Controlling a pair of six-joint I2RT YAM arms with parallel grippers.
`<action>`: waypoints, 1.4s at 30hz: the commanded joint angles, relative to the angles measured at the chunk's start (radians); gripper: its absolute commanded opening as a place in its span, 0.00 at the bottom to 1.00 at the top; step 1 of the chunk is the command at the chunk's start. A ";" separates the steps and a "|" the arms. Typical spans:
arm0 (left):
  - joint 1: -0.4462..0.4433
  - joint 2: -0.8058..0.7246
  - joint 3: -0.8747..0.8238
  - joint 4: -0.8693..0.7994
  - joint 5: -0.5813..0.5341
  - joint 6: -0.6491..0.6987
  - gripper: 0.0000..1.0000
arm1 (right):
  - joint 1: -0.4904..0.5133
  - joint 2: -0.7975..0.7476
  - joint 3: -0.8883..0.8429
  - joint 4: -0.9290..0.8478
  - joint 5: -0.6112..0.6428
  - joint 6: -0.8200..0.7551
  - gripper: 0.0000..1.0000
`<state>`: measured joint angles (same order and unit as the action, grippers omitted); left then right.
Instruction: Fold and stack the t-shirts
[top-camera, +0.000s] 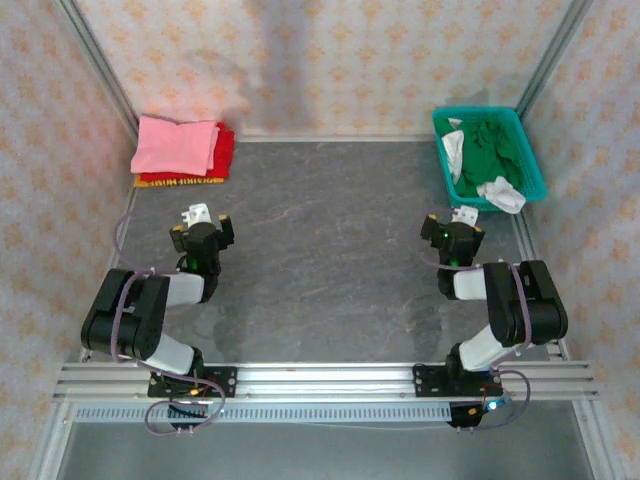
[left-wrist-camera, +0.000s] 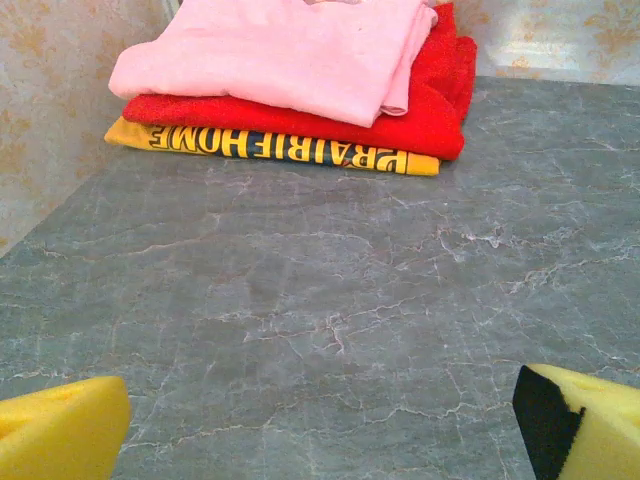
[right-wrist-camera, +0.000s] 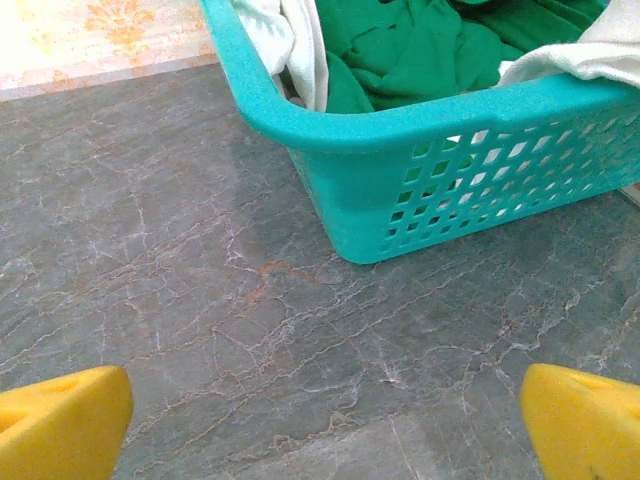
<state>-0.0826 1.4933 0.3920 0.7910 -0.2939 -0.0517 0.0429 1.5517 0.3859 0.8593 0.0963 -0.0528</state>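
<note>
**A:** Where are the shirts?

**B:** There's a folded stack at ten o'clock on the tabletop (top-camera: 320, 250). The pink shirt (top-camera: 178, 145) is on top, the red shirt (top-camera: 226, 150) under it and the yellow shirt (left-wrist-camera: 270, 145) at the bottom. The green shirt (top-camera: 492, 148) lies crumpled in the basket (right-wrist-camera: 380, 120) at two o'clock, with white cloth (top-camera: 500, 193) beside it.

**A:** And the hands?

**B:** The left hand (left-wrist-camera: 320, 435) is spread wide and holds nothing, with the stack at its twelve o'clock, well apart. The right hand (right-wrist-camera: 325, 425) is wide too, holding nothing, with the basket's corner near at its one o'clock.
</note>
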 joint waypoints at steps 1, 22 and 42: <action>0.005 0.001 0.015 -0.013 -0.007 0.019 1.00 | -0.003 -0.004 0.015 0.005 -0.007 0.009 0.99; 0.007 -0.001 0.015 -0.016 0.003 0.015 1.00 | -0.003 -0.005 0.008 0.013 -0.007 0.008 0.99; -0.462 -0.042 0.872 -0.779 0.318 0.166 1.00 | -0.130 0.099 1.135 -1.264 -0.057 0.300 0.99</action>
<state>-0.4759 1.3506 1.1774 0.2207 -0.1394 0.0368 -0.0490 1.5272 1.3907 -0.1116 0.1085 0.1734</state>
